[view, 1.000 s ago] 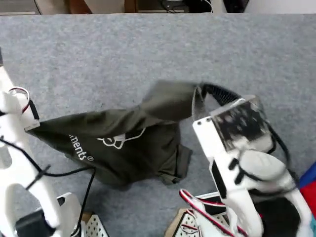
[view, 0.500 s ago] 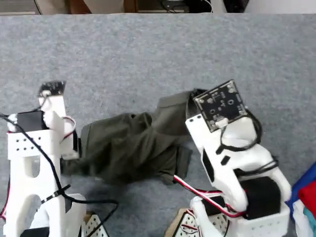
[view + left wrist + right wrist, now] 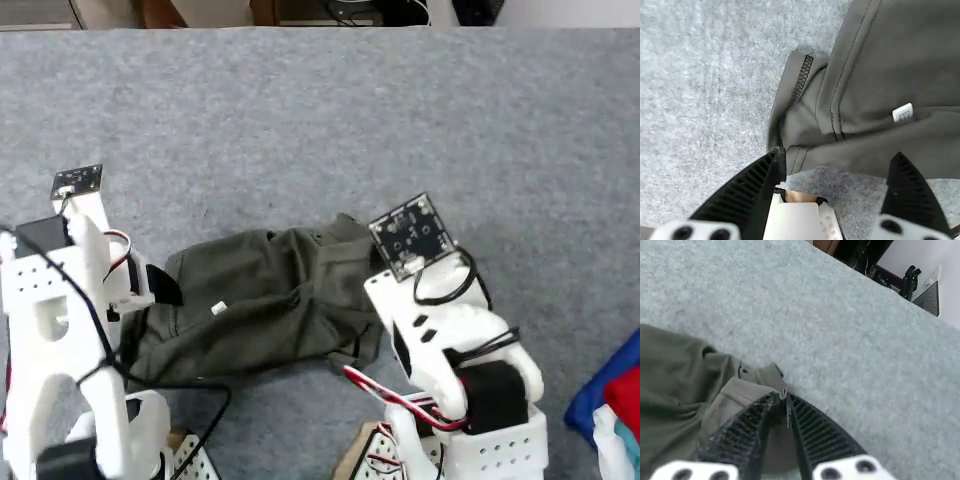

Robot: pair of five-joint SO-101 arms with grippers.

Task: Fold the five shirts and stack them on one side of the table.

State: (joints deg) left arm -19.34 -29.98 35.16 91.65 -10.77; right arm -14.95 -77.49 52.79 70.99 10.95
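An olive-green shirt [image 3: 255, 305] lies crumpled on the grey table, near the front edge between the two arms. My left gripper [image 3: 840, 159] is open just over the shirt's [image 3: 875, 80] left hem, with a white label facing up and nothing held between its fingers [image 3: 752, 192]. In the high view the left gripper [image 3: 163, 288] sits at the shirt's left end. My right gripper [image 3: 785, 399] is shut, its tips pinching a corner of the shirt [image 3: 685, 375] well above the table at the right end.
Grey felt covers the table [image 3: 330, 110], with free room across the far half. A pile of blue, red and white cloth [image 3: 608, 405] shows at the front right edge. Both arm bases and their cables stand along the front edge.
The shirt was held stretched in the air between both grippers; most of it has come down onto the table in a heap. The left gripper has let go and opened. Both arms have moved down.
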